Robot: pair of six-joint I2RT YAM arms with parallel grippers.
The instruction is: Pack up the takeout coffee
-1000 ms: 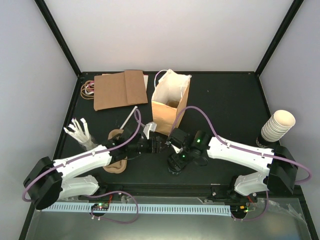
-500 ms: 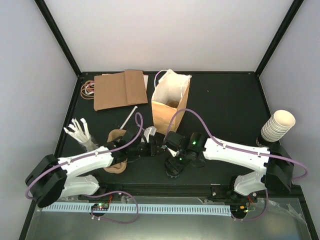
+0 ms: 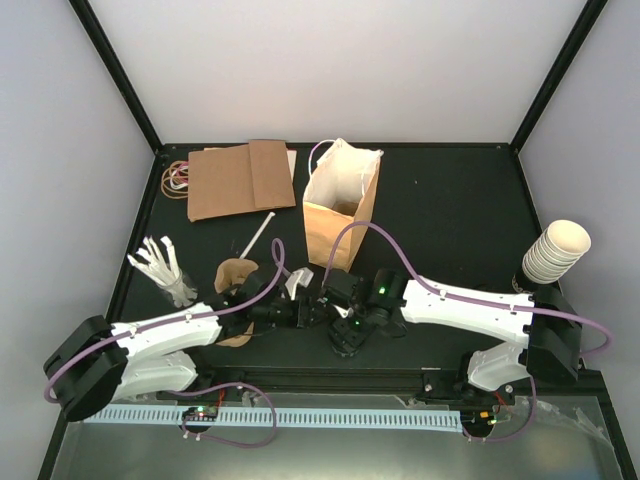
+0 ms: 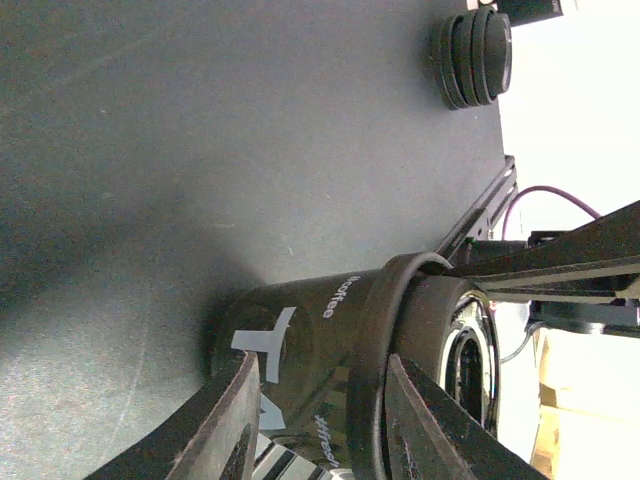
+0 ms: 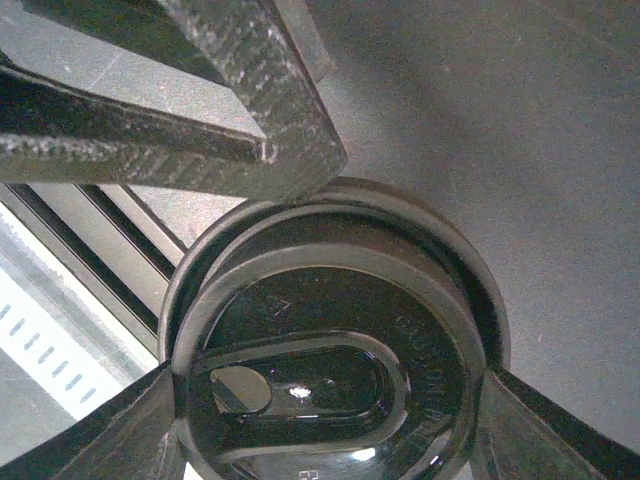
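One takeout coffee [image 3: 347, 343], a dark cup with a black lid, stands near the table's front edge; I see no others. In the right wrist view its lid [image 5: 330, 380] fills the frame. My right gripper [image 3: 345, 322] is above it, its fingers [image 5: 165, 425] pressed on both sides of the lid. My left gripper [image 3: 314, 312] reaches in from the left, and its fingers [image 5: 250, 130] show at the rim. In the left wrist view the cup [image 4: 320, 330] stands just beyond the parted left fingers [image 4: 215, 430]. The brown pulp tray [image 3: 235, 272] lies partly under the left arm.
An open paper bag [image 3: 340, 205] stands behind the grippers. Flat cardboard [image 3: 240, 178] and rubber bands [image 3: 177, 178] lie at the back left. A holder of white utensils [image 3: 160, 265] stands left. Stacked cream cups [image 3: 555, 250] are at the right, beside stacked black lids [image 4: 475, 55].
The left gripper has moved toward the front edge. The right gripper has stayed over the cup's lid. The left gripper has come down at the cup's left side.
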